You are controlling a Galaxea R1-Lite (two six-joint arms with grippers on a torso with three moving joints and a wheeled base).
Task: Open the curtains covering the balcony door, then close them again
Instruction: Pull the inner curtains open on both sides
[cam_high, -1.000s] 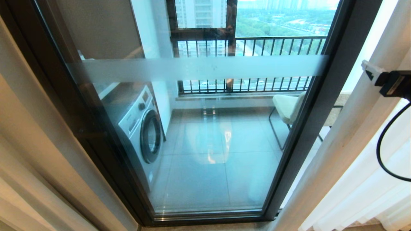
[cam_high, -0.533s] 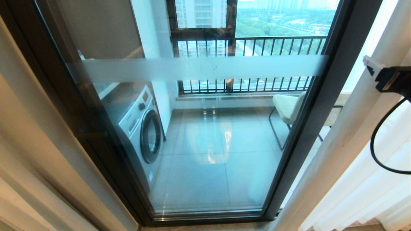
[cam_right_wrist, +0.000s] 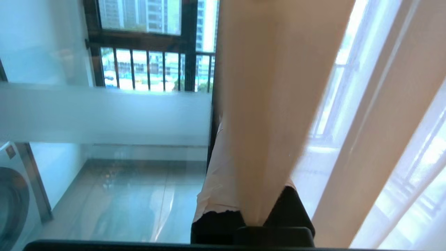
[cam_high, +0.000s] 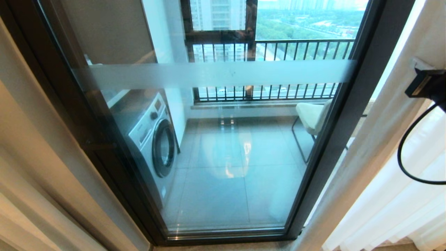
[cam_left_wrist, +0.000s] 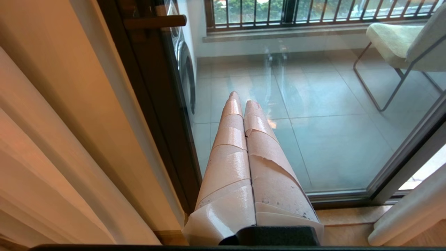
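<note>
- Beyond the balcony door (cam_high: pixel 223 146), a tiled balcony floor (cam_high: pixel 230 174) is seen, with a washing machine (cam_high: pixel 153 139) against the left side, a pale chair (cam_high: pixel 312 116) on the right and a black railing (cam_high: pixel 275 48) at the back.
- Across the glass a frosted band (cam_high: pixel 216 74) is laid, in front of the railing.
- The door is left uncovered in the middle; the curtains (cam_high: pixel 376 153) are gathered at the right edge of the dark frame, with sheer white folds further right.
- A tan drape (cam_high: pixel 38 167) is hung along the left side of the frame.
- The right gripper (cam_right_wrist: pixel 256 195) is closed on a fold of the curtains, which is pinched between its fingers and hides most of them in the right wrist view.
- In the head view only the black wrist block (cam_high: pixel 427 85) and a looped cable (cam_high: pixel 409 153) are shown against the fabric; the grip itself is not seen there.
- The left gripper (cam_left_wrist: pixel 240 99) is shown only in the left wrist view, with its taped fingers (cam_left_wrist: pixel 230 153) pressed together on nothing, low beside the tan drape and in front of the glass.
- A dark door handle (cam_left_wrist: pixel 155 21) is seen in that view, and faintly in the head view.
</note>
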